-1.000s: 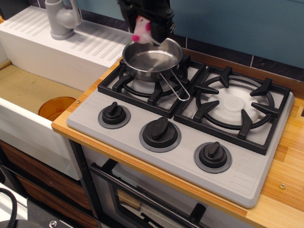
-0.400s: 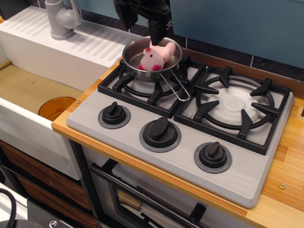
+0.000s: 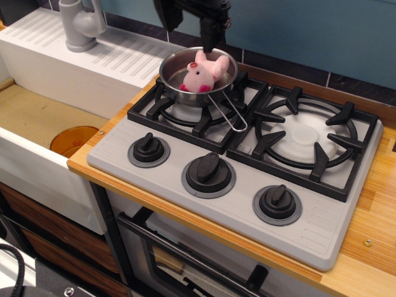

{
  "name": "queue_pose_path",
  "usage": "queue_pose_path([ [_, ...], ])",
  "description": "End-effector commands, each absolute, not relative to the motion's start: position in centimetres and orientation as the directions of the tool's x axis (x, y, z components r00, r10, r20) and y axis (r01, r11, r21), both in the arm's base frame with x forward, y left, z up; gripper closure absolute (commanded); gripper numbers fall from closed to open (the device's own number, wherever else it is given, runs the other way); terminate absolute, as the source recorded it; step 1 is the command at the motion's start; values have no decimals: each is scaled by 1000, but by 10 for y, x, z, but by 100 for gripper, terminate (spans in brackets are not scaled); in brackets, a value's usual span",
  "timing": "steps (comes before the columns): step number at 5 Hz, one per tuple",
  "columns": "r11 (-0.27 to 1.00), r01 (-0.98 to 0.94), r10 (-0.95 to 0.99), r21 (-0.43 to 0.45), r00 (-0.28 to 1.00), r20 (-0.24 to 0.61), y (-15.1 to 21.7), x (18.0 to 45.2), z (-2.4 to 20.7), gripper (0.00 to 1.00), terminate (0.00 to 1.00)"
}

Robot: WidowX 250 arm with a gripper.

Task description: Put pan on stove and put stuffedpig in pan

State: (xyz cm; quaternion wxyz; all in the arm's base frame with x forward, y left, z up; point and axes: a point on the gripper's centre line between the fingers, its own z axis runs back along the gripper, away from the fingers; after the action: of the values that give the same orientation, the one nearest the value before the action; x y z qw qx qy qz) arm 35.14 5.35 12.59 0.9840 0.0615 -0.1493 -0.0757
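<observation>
A wooden counter carries the grey stove beside a white sink.

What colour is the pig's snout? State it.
Darker pink than its pale pink body; the pig lies in the pan, in the only view.

Pan: small, shiny steel, round with low straight sides, sitting on left rear grate of stove; thin wire loop handle points toward the front right. Stove grey, two black grates, three black knobs. Plush pig: pale pink, darker snout and feet, lying inside pan.
</observation>
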Motion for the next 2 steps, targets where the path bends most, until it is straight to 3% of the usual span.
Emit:
queue_pose_path([
  [1, 978, 104, -165, 180, 916, 366, 38, 369, 164, 0, 0],
  [2, 980, 100, -158, 174, 920, 360, 30, 372, 164, 0, 0],
])
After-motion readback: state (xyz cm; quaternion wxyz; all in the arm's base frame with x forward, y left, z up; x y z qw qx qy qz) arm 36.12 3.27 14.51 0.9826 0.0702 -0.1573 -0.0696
